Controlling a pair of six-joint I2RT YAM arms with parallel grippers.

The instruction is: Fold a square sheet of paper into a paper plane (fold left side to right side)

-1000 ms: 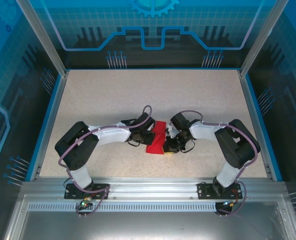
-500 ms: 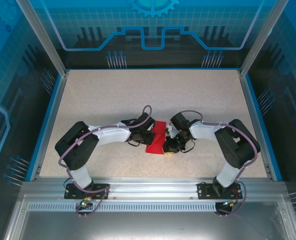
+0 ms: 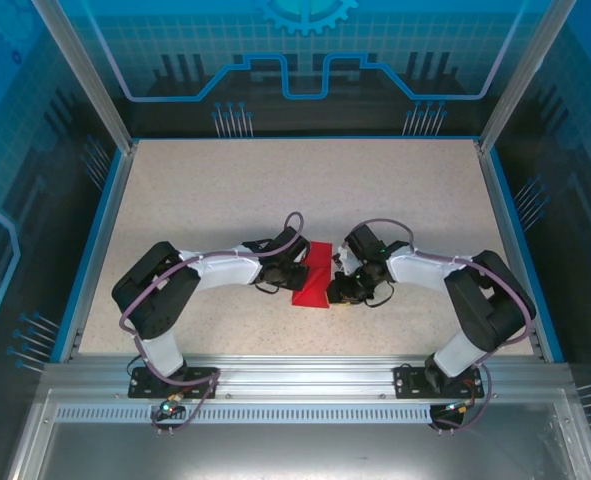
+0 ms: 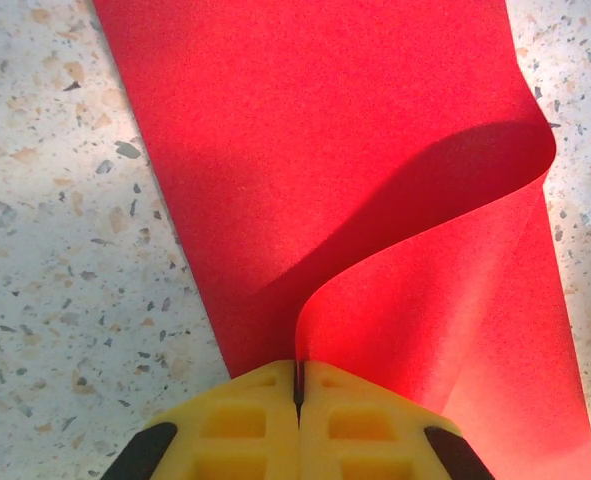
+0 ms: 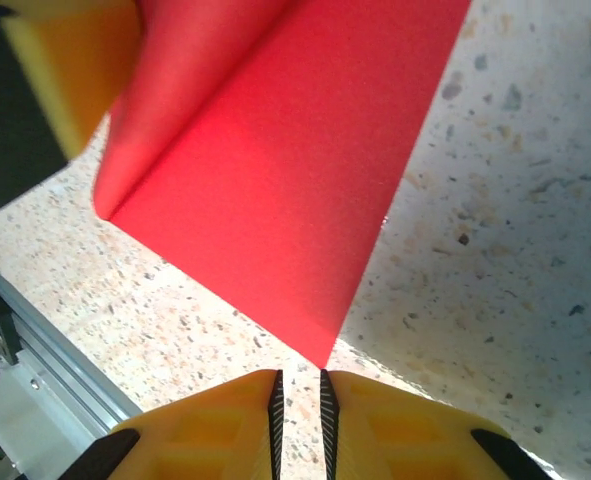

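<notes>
Gripping our one red sheet (image 3: 313, 276) edgewise, left gripper (image 4: 298, 366) clamps tight; right gripper (image 5: 298, 380), barely parted, holds nothing; far table (image 3: 305, 185) roomy.

**Sheet of paper (image 3: 313, 277) between the two tools, mid-surface (image 3: 225, 190)**

Seen from above, the sheet lies nearer the surface's near edge than its far edge. The left tool (image 3: 293, 271) is at its left side and the right tool (image 3: 343, 290) is just beside its right near part. At the left wrist, the sheet's left edge sits between that tool's fingers (image 4: 245, 425). The layer rising from there curls rightward over the layer lying flat on the surface. At the right wrist, the sheet's near corner lies just ahead of the fingertips (image 5: 230, 425), apart from them. The left tool's finger is at upper left, beside the raised layer.
</notes>
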